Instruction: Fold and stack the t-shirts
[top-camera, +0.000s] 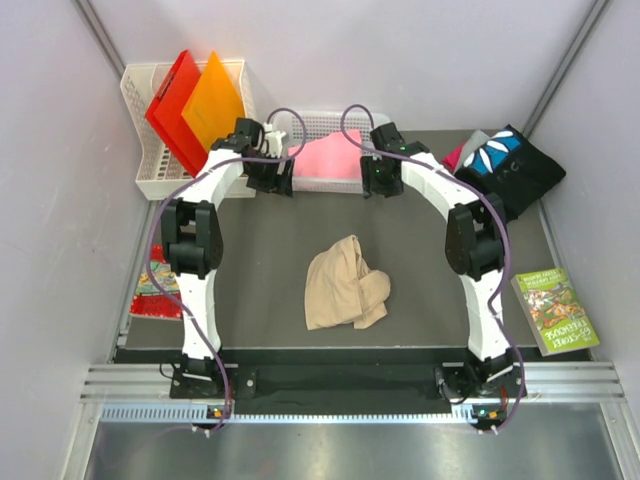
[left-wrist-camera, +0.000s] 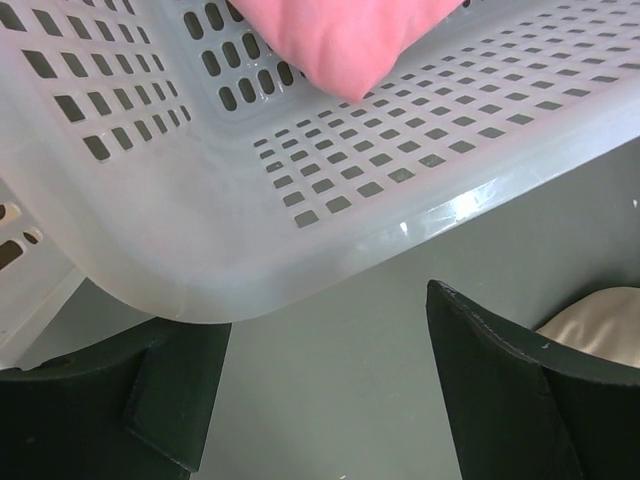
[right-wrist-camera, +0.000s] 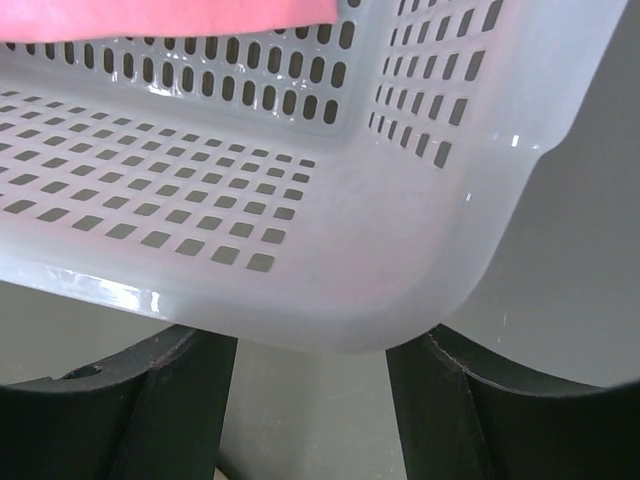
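Jaws of your left gripper (left-wrist-camera: 318, 365) stand wide apart and grasp nothing; only bare table (left-wrist-camera: 540, 240) shows between them. Just beyond its fingertips sits the rounded near-left corner of the white mesh basket (left-wrist-camera: 200, 250), and you cannot tell whether they touch it. Your right gripper (right-wrist-camera: 310, 375) is released too, its jaws parted close under the basket's near-right corner with nothing clamped between them.

Inside that basket lies the pink t-shirt (top-camera: 330, 158), flat, with an edge of it showing in both wrist views. From above you see both arms reaching to the far middle of the table, one at each near corner of the basket.

Nearer the bases, at the table's centre and well apart from both grippers, the tan t-shirt (top-camera: 345, 283) lies crumpled. At the far right, the black t-shirt (top-camera: 515, 170) with blue-and-white print sits heaped beside a magenta t-shirt (top-camera: 455, 157). A second basket (top-camera: 150, 178) at the far left holds the red folder (top-camera: 170, 100) and the orange folder (top-camera: 215, 100), both leaning. A book (top-camera: 555, 310) lies to the right of the right arm.
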